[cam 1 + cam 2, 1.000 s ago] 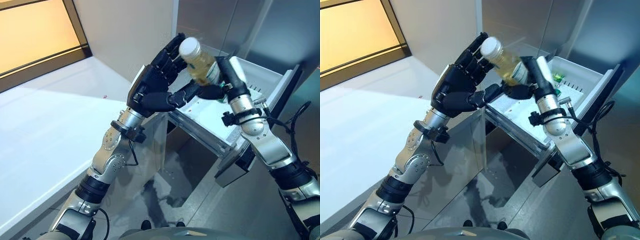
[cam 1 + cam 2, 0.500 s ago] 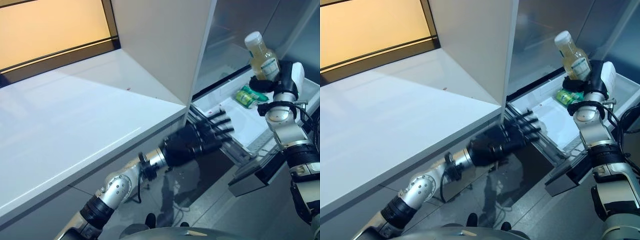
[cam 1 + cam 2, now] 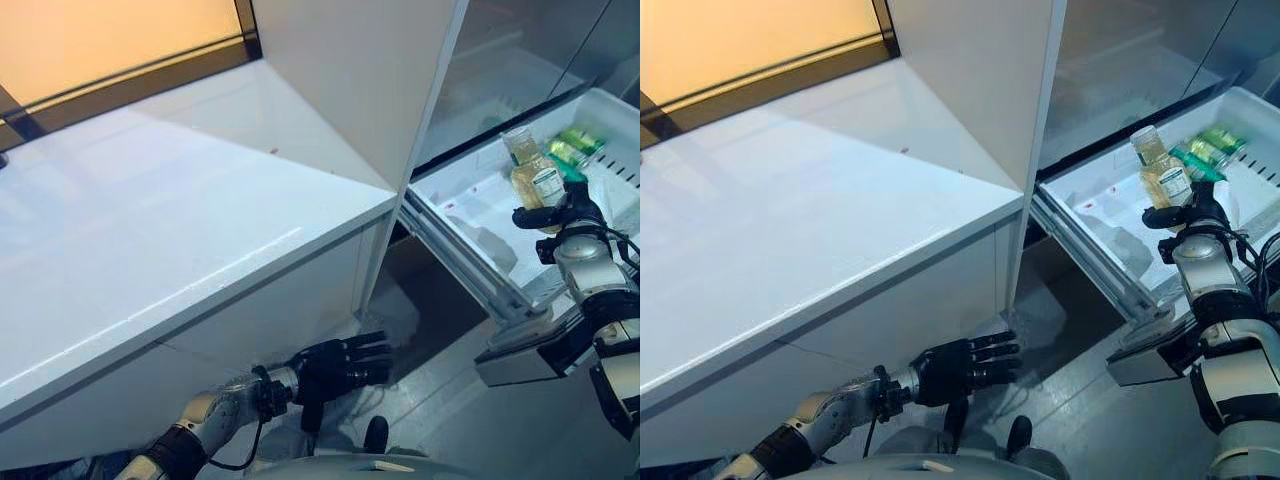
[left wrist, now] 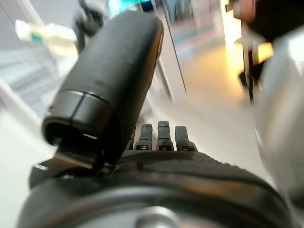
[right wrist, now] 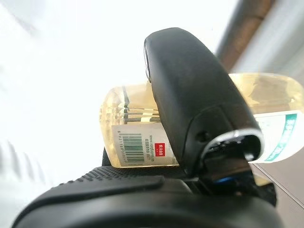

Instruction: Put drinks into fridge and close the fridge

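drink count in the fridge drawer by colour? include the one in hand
Yellow drink bottle, held by the right hand over the white drawer: 1
Green drinks lying in the drawer: 3, as far as shows
Total: 4

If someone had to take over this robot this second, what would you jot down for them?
Right hand: shut on the yellow drink bottle, held tilted over the open white fridge drawer.
Left hand: open, empty, low by the floor under the white counter.
Green drinks lie at the drawer's far end.
Not yet done: releasing the bottle in the drawer, closing the fridge.
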### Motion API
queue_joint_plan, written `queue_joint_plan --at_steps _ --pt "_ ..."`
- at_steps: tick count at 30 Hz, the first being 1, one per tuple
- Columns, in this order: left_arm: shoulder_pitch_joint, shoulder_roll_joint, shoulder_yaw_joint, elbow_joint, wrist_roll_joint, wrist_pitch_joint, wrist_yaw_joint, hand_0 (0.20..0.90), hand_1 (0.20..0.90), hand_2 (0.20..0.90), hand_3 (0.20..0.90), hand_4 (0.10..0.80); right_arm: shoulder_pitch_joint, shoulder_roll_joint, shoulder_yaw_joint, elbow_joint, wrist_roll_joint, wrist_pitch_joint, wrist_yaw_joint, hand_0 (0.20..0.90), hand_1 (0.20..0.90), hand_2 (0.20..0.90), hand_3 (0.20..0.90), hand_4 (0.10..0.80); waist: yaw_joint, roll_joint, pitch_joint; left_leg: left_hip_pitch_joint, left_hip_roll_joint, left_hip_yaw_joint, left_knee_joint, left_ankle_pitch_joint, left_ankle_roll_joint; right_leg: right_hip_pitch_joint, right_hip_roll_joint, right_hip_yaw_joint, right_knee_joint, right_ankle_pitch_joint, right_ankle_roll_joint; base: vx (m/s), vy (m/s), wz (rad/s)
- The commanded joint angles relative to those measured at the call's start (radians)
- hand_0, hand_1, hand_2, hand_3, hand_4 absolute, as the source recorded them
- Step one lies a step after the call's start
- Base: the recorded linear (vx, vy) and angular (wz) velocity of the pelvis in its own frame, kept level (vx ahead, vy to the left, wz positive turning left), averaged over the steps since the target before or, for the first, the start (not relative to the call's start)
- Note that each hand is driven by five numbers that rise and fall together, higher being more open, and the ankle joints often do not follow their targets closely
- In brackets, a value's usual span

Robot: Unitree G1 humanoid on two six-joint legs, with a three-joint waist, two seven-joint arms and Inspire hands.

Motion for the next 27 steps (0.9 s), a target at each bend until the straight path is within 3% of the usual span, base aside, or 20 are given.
queue_joint_plan --at_steps 1,2,4,5,8,12,16,17,18,19,21,27 --pt "-0.021 0.000 -0.010 0.038 0.140 -0.158 0.077 0.900 0.900 0.900 0.900 0.800 -0.255 -0.103 0.026 -0.038 -0.005 -0.058 -0.019 0.300 0.300 0.300 0.200 0.100 0.031 -0.058 -0.014 0.020 0.012 0.088 0.030 -0.108 0.008 -0.010 -0.005 0.066 0.037 -0.008 0.035 -0.088 -0.088 0.04" --pt "-0.029 -0.001 0.008 0.116 0.238 -0.265 0.165 0.900 0.900 0.900 0.900 0.800 -0.255 -0.095 0.027 -0.013 -0.007 -0.058 -0.013 0.300 0.300 0.300 0.200 0.100 0.036 -0.057 0.010 0.001 0.014 0.087 0.032 -0.106 0.008 -0.029 -0.004 0.070 0.038 -0.004 0.035 -0.112 -0.074 0.03" --pt "-0.041 0.000 0.021 0.158 0.297 -0.289 0.260 0.900 0.900 0.900 0.900 0.800 -0.258 -0.093 0.030 0.002 -0.025 -0.052 -0.007 0.300 0.300 0.300 0.200 0.100 0.040 -0.055 0.026 -0.013 0.013 0.083 0.035 -0.103 0.008 -0.043 -0.003 0.072 0.039 0.000 0.034 -0.123 -0.051 0.00" --pt "-0.056 -0.010 0.064 0.258 0.364 -0.336 0.322 0.900 0.900 0.900 0.900 0.800 -0.259 -0.086 0.038 0.014 -0.044 -0.047 -0.001 0.300 0.300 0.300 0.200 0.100 0.042 -0.054 0.047 -0.031 0.011 0.078 0.037 -0.098 0.008 -0.061 -0.002 0.079 0.041 0.005 0.035 -0.094 -0.032 -0.03" --pt "-0.058 -0.029 0.135 0.392 0.443 -0.346 0.403 0.900 0.900 0.900 0.900 0.800 -0.254 -0.078 0.048 0.023 -0.084 0.014 0.064 0.300 0.300 0.300 0.200 0.100 0.043 -0.053 0.067 -0.042 0.008 0.076 0.039 -0.095 0.007 -0.072 -0.001 0.084 0.040 0.010 0.036 -0.023 -0.008 -0.01" --pt "-0.063 -0.038 0.203 0.493 0.436 -0.328 0.444 0.900 0.900 0.900 0.900 0.800 -0.257 -0.072 0.079 0.057 -0.133 0.073 0.163 0.300 0.300 0.300 0.200 0.100 0.042 -0.050 0.082 -0.050 0.007 0.082 0.039 -0.093 0.005 -0.086 -0.005 0.082 0.045 0.010 0.035 0.000 0.000 0.00" --pt "-0.075 -0.041 0.250 0.529 0.451 -0.323 0.442 0.900 0.900 0.900 0.900 0.800 -0.273 -0.086 0.136 0.118 -0.233 0.084 0.275 0.300 0.300 0.300 0.200 0.100 0.040 -0.047 0.100 -0.062 0.006 0.097 0.041 -0.094 0.002 -0.105 -0.009 0.078 0.053 0.010 0.034 -0.037 0.028 -0.01" --pt "-0.077 -0.041 0.249 0.531 0.455 -0.335 0.445 0.900 0.900 0.900 0.900 0.800 -0.284 -0.089 0.148 0.133 -0.250 0.081 0.290 0.345 0.345 0.345 0.252 0.152 0.040 -0.046 0.103 -0.062 0.005 0.100 0.041 -0.093 0.002 -0.108 -0.009 0.078 0.055 0.011 0.034 -0.026 0.035 0.00" --pt "-0.075 -0.040 0.248 0.531 0.437 -0.356 0.449 0.900 0.900 0.900 0.900 0.800 -0.298 -0.094 0.163 0.144 -0.262 0.082 0.305 0.451 0.451 0.451 0.376 0.276 0.041 -0.044 0.106 -0.063 0.004 0.102 0.041 -0.093 0.001 -0.110 -0.010 0.078 0.057 0.010 0.034 -0.012 0.038 -0.02" --pt "-0.071 -0.040 0.260 0.515 0.414 -0.369 0.459 0.900 0.900 0.900 0.900 0.800 -0.307 -0.100 0.173 0.152 -0.286 0.085 0.317 0.867 0.867 0.867 0.862 0.762 0.044 -0.043 0.109 -0.063 0.002 0.101 0.041 -0.094 0.001 -0.110 -0.012 0.077 0.058 0.009 0.035 -0.007 0.032 -0.02" --pt "-0.068 -0.039 0.271 0.493 0.395 -0.374 0.466 0.900 0.900 0.900 0.900 0.800 -0.317 -0.107 0.183 0.157 -0.303 0.084 0.323 0.900 0.900 0.900 0.900 0.800 0.050 -0.042 0.112 -0.063 -0.001 0.101 0.042 -0.096 0.002 -0.111 -0.014 0.074 0.060 0.009 0.035 0.000 0.000 0.00" --pt "-0.048 -0.037 0.275 0.451 0.428 -0.397 0.455 0.900 0.900 0.900 0.900 0.800 -0.307 -0.117 0.181 0.138 -0.303 0.096 0.343 0.900 0.900 0.900 0.900 0.800 0.058 -0.045 0.115 -0.056 -0.007 0.102 0.040 -0.096 0.004 -0.105 -0.017 0.069 0.064 0.011 0.036 0.000 0.000 0.00"
